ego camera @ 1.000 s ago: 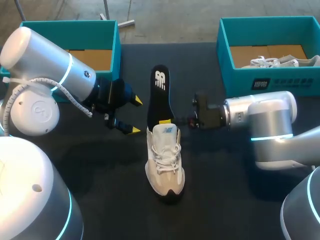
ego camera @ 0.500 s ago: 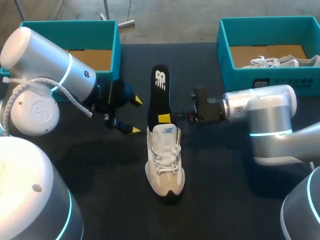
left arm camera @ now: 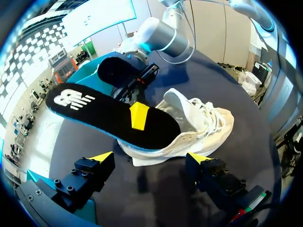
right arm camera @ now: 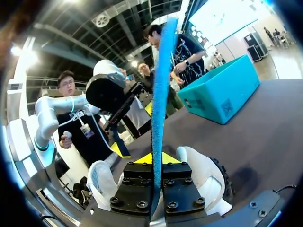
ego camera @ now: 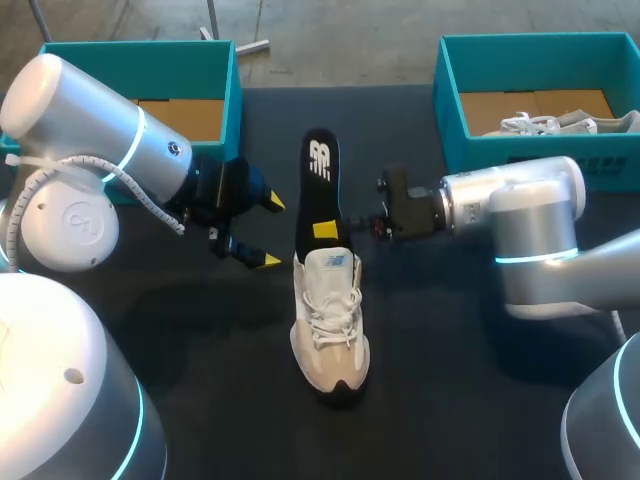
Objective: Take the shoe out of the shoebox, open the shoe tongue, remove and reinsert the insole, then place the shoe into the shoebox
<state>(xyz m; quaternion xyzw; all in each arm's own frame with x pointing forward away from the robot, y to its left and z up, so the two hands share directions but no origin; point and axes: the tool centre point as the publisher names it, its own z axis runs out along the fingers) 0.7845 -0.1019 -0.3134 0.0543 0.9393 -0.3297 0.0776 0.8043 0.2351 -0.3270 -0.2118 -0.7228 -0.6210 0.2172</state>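
On the table [ego camera: 450, 330], the shoe [ego camera: 330, 320] is sitting in the middle, well apart from every edge. The right gripper [ego camera: 332, 232] is clamping the insole [ego camera: 320, 180], whose near end is hiding inside the shoe. The left gripper [ego camera: 270, 232] is hanging spread apart just beside them.

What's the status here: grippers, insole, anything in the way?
Right gripper shut on insole, one end at the shoe's opening. Left gripper open, empty, beside shoe. Nothing blocking between them.
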